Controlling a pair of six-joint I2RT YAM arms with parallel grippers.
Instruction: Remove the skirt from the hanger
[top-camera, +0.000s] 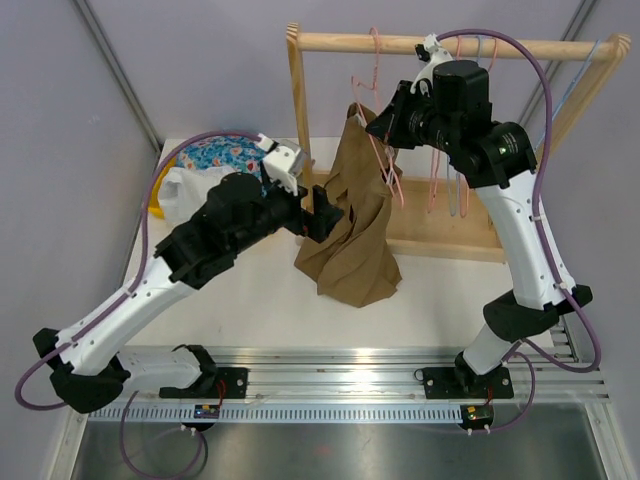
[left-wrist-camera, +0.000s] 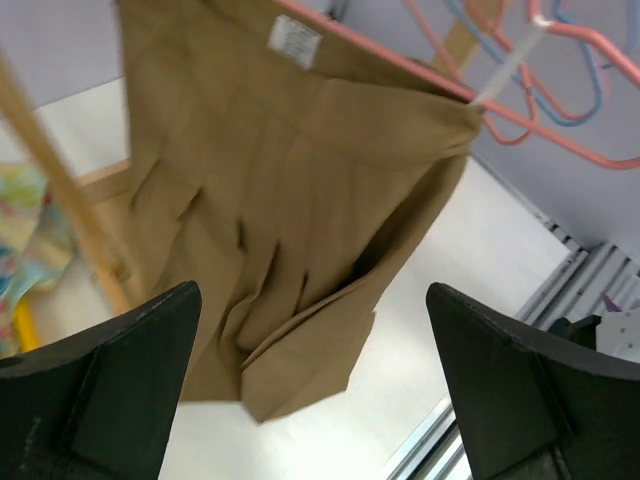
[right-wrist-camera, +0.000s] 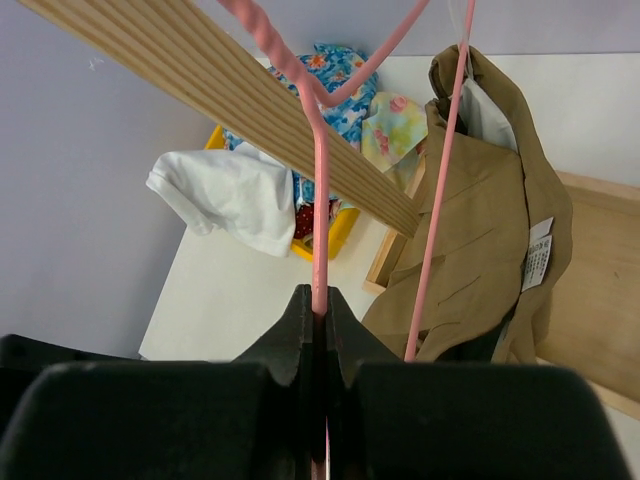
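Right claw (right-wrist-camera: 320, 300) clamped on pink wire hanger (right-wrist-camera: 318, 200); left claw (left-wrist-camera: 312, 290) apart before tan fabric skirt (left-wrist-camera: 300, 200). Hard tug could slip hanger.

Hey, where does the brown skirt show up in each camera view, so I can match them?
Top external: the skirt is at centre, hanging under the wooden rack.
Left wrist: the skirt fills the middle.
Right wrist: the skirt is at the right.
Shared landmark: that rack. Its post is left of the skirt in left wrist, and upper left in right wrist.
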